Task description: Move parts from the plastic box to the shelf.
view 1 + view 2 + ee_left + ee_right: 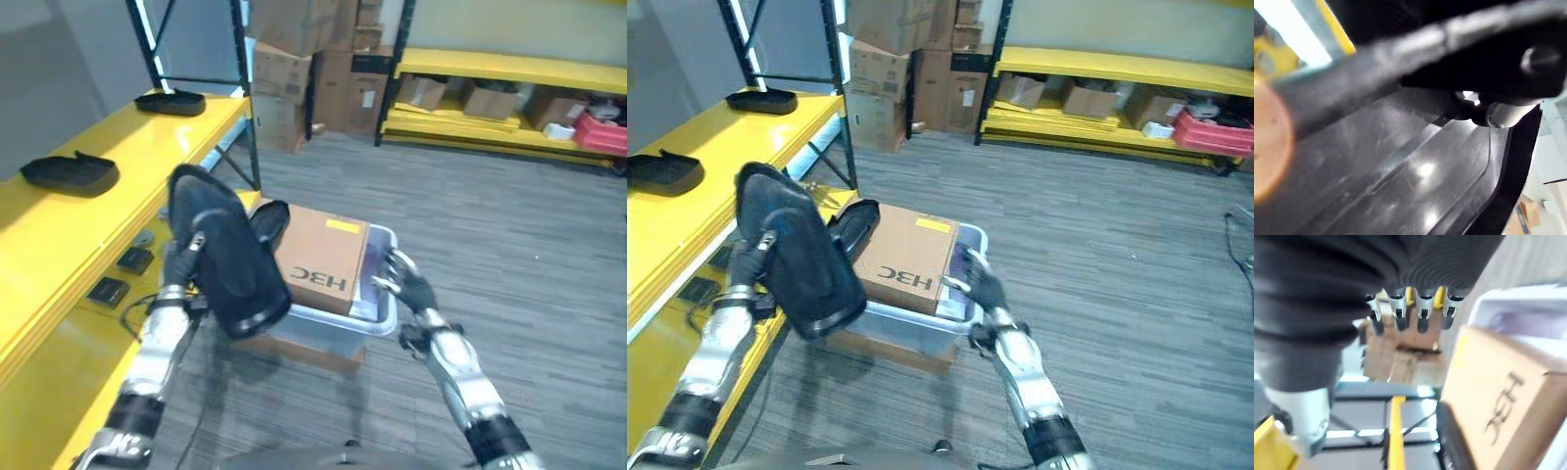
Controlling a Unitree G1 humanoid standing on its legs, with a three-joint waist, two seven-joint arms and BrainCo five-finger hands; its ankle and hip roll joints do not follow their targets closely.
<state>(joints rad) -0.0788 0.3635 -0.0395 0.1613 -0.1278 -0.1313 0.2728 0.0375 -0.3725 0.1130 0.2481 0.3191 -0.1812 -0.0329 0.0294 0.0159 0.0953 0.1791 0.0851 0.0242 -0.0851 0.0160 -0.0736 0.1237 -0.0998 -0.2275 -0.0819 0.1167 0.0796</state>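
The black part, grasped in the left hand fingers and lifted clear of the plastic box, next needs carrying to the yellow shelf; the right hand fingers hang relaxed, holding nothing.

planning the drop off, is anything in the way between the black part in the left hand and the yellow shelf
Nothing visible: the left hand holds the black part beside the yellow shelf, whose nearest stretch is bare; two parts lie farther along.

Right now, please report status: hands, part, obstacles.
Left hand holding black part beside yellow shelf. Right hand open at box rim. Cardboard box inside.
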